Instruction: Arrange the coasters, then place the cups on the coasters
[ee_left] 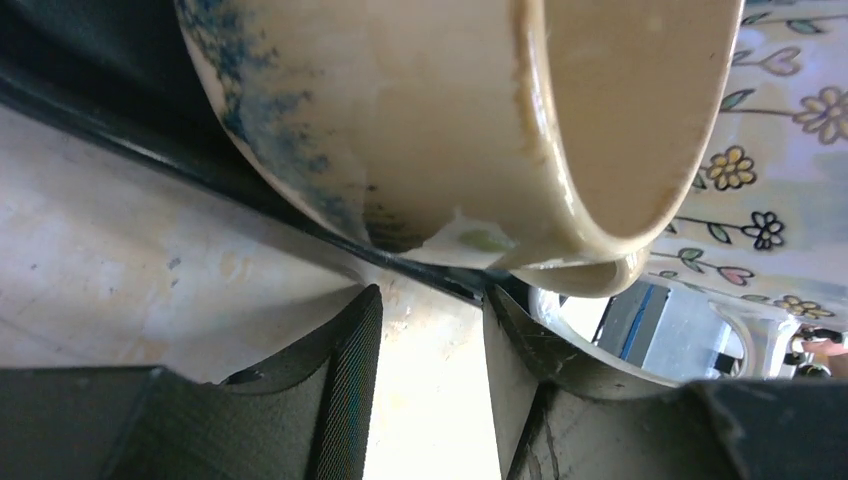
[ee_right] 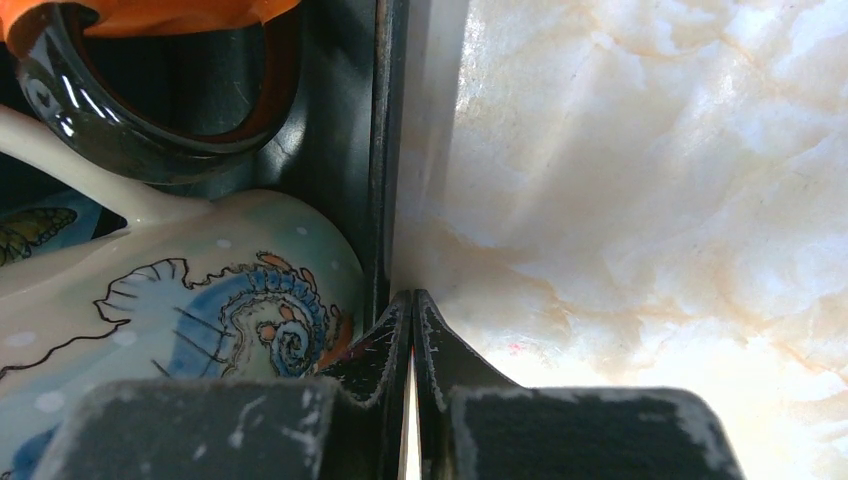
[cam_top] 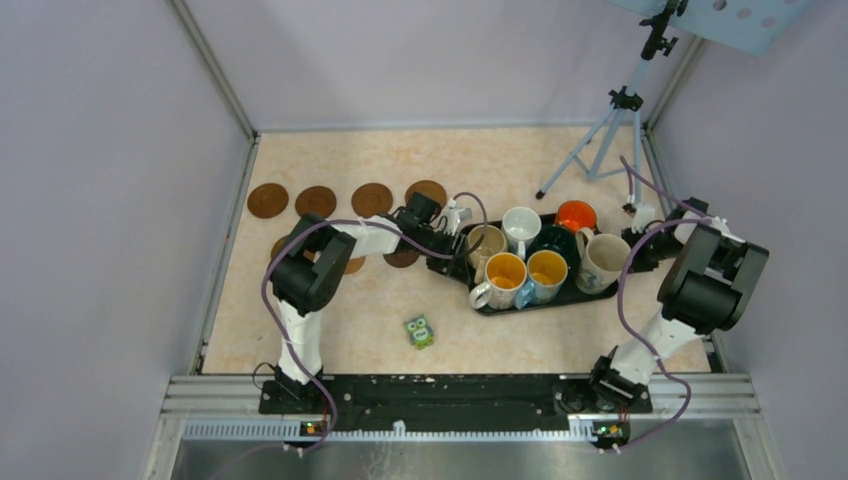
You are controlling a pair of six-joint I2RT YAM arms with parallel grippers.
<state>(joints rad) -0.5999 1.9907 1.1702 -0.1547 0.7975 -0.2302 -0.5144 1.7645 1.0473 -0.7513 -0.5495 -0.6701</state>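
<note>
Left gripper [ee_left: 432, 310]: fingers sitting apart, gripping nothing, tips just short of the beige mug [ee_left: 420, 120] at the black tray [ee_left: 120, 110]'s left rim. Right gripper [ee_right: 411, 305]: fingers pressing together, empty, tips touching the tray's right rim from the table [ee_right: 650, 150] side, beside the seahorse mug [ee_right: 200, 300]. Tray is holding all seven cups [cam_top: 546, 268], upright, packed close. Coasters [cam_top: 316, 201] are lying on the table left of the tray: four in a back row, more partly hiding under the left arm.

Brown coasters [cam_top: 316, 201] flat on table [cam_top: 480, 160]; seven upright cups [cam_top: 521, 226] crowded on tray [cam_top: 560, 300].
</note>
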